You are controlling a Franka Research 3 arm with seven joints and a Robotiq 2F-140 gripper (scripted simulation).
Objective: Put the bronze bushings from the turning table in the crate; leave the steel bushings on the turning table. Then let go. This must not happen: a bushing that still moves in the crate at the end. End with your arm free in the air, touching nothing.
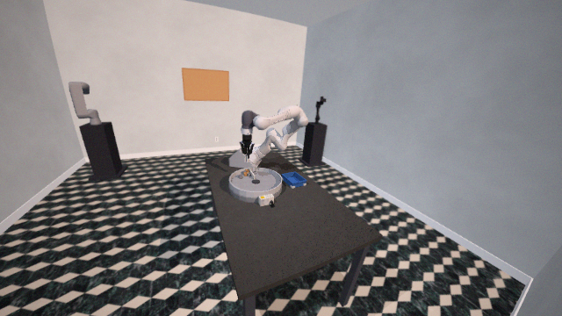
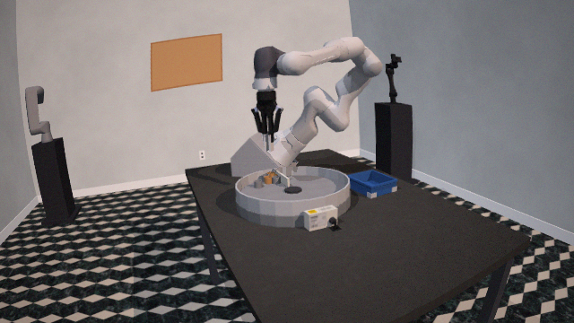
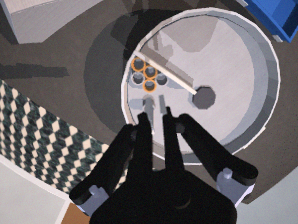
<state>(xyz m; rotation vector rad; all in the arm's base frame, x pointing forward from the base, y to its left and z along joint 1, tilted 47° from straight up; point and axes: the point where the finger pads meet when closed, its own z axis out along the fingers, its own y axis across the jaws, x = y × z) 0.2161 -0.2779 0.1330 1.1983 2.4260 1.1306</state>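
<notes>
The grey walled turning table carries a cluster of small upright bushings near its rim. In the wrist view three are bronze, the lowest a bronze bushing also visible as orange in the exterior view. Beside them stand steel bushings, one a steel bushing; another steel bushing stands apart, partly behind a fingertip in the wrist view. My gripper hangs above the turning table, open by a narrow gap with nothing held. The blue crate shows no bushings inside.
A pale bar runs from near the hub to the rim, beside the cluster. A white box with a black knob stands at the turning table's front. A grey block stands behind.
</notes>
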